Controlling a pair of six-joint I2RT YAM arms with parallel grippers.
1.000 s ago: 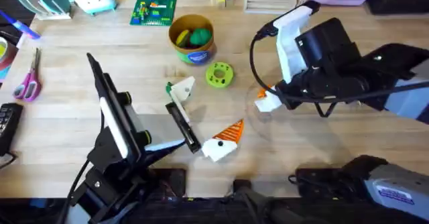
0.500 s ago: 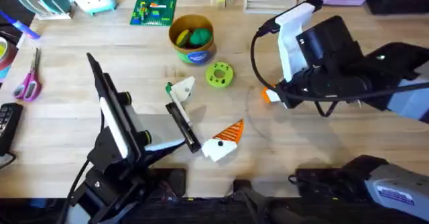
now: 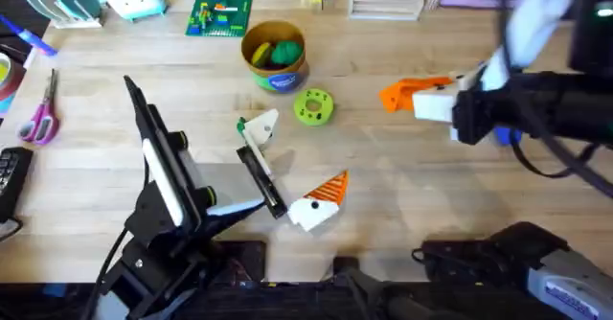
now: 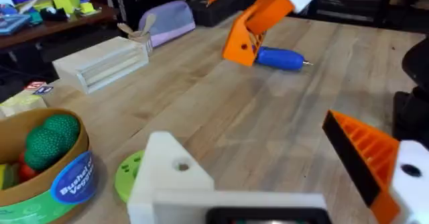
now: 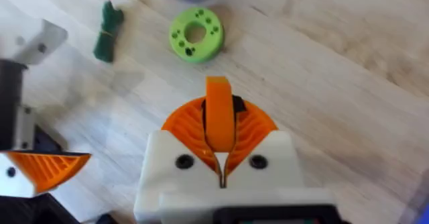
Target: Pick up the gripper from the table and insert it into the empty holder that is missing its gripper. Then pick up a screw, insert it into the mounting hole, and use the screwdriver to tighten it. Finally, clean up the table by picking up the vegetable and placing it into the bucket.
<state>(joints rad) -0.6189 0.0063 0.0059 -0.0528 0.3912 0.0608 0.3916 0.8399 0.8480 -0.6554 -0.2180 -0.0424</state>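
Right tool (image 5: 220, 158) pinches gripper (image 5: 220, 120), vegetable (image 5: 106, 31) nearby.

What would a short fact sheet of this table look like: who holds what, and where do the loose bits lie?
right gripper: shut on the gripper, an orange ribbed pad, held above the table
left gripper: open, holding nothing
holder: white wedge with no pad, next to the vegetable
vegetable: lying on the table, outside the bucket
bucket: upright, toy produce inside
screwdriver: lying on the table, untouched
green disc: on the table near the bucket
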